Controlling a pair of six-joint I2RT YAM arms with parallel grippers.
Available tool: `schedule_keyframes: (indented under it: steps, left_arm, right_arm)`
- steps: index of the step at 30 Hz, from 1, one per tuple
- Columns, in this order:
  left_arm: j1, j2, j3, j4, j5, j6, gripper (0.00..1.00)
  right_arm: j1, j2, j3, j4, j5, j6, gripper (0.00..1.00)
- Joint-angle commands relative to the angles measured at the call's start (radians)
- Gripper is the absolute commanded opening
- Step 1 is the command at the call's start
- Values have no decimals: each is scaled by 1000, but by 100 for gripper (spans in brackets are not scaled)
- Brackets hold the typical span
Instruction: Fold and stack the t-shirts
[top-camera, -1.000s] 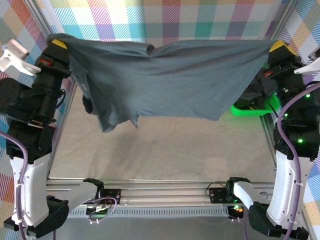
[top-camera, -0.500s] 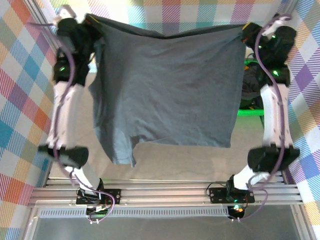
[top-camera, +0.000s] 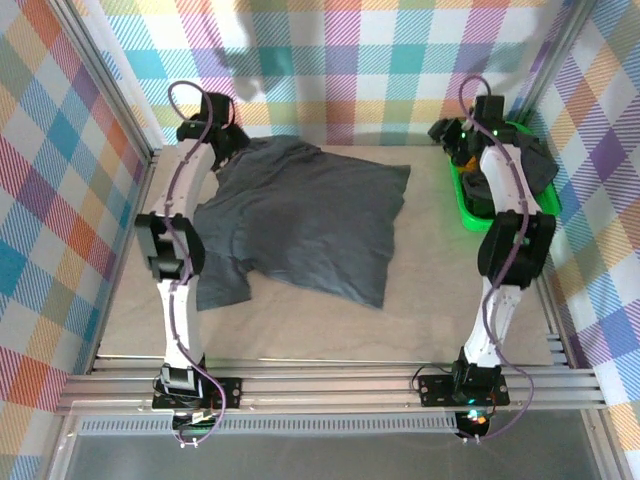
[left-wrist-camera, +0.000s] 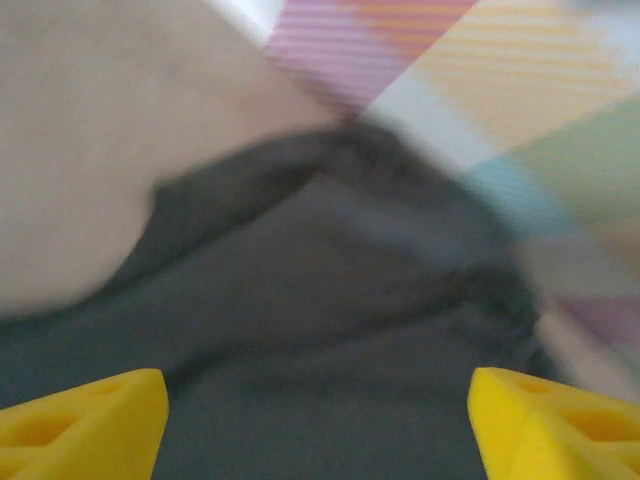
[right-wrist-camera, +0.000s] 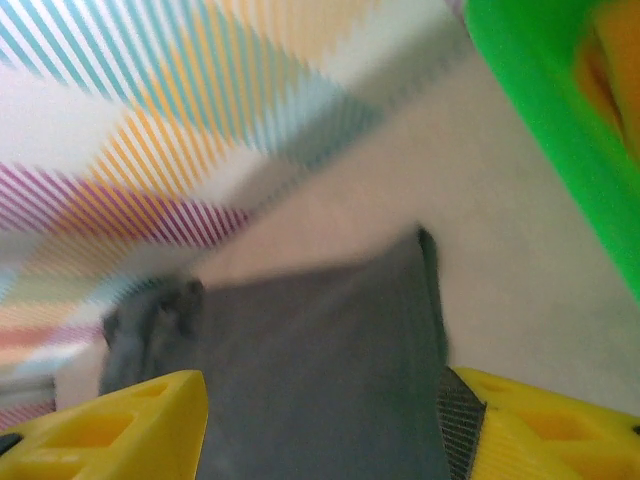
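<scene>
A charcoal t-shirt (top-camera: 310, 215) lies rumpled centre-left on the worktop (top-camera: 450, 290), left claw (left-wrist-camera: 318, 425) agape over its far edge, right claw (right-wrist-camera: 322, 420) agape near the green bin (top-camera: 466, 214); a neat fold likely wants its wrinkles smoothed flat first.

Even bright light, soft shadows; top view sharp, both wrist views motion-blurred.

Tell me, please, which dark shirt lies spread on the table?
The shirt at centre-left, lying flat on the table; the other shirt is bunched in the green bin.
</scene>
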Motion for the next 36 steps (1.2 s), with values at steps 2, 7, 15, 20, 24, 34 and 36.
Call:
schedule_keyframes:
  steps: [2,7,15,20,24,34,36]
  left_arm:
    - [-15,-354,-438,-41,-61,-76,71]
    - [30,-492,-760,-64,-35,-93,60]
    - [95,-464,-902,-25,-50,-19,56]
    - [107,-363,-902,18,-6,62,57]
    - [86,-307,-942,42,78,61,57]
    - [-231,-350,-1047,112,330,-163,59]
    - [-284,-375,-1051,131,360,-228,61]
  right_arm:
    - [55,-290,-397,148,61,94,59]
    - [220,-430,-648,113,71,132,55]
    - [602,-375,-781,91,-53,273,48]
    - [628,-186,-728,63,-73,278,48]
    - [574,-74,-615,-108,9,200,47]
    - [223,0,-518,-295,100,44,47]
    - [186,28,-463,-312,112,4,47]
